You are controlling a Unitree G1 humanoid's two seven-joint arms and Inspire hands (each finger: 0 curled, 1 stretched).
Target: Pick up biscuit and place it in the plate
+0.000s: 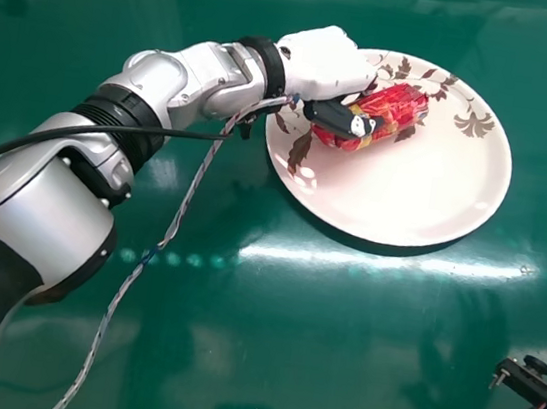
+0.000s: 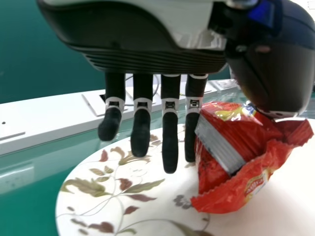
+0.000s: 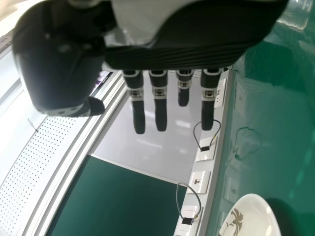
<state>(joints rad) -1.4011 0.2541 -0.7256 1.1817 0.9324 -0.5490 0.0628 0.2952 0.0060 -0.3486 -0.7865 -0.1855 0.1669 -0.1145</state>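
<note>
Your robot's left hand [image 1: 327,62] is reposing open over the patterned plate [image 1: 433,180], its fingers [image 2: 170,142] pointing straight down beside the red biscuit packet [image 1: 396,104], which is lying within the plate's rim. The thumb is bearing on the packet's other side, probably to steady it; with the biscuit sitting where the task wants it, you are likely needing only a clean withdrawal, minding that the crinkled wrapper isn't snagging. Your right hand [image 3: 159,109] is hanging open, well apart from the packet. Beneath the plate, a glossy green table [image 1: 175,343] is reflecting overhead light; beyond, a white socket strip [image 3: 199,182] is running along the table's edge, near a perforated panel [image 3: 37,157].
</note>
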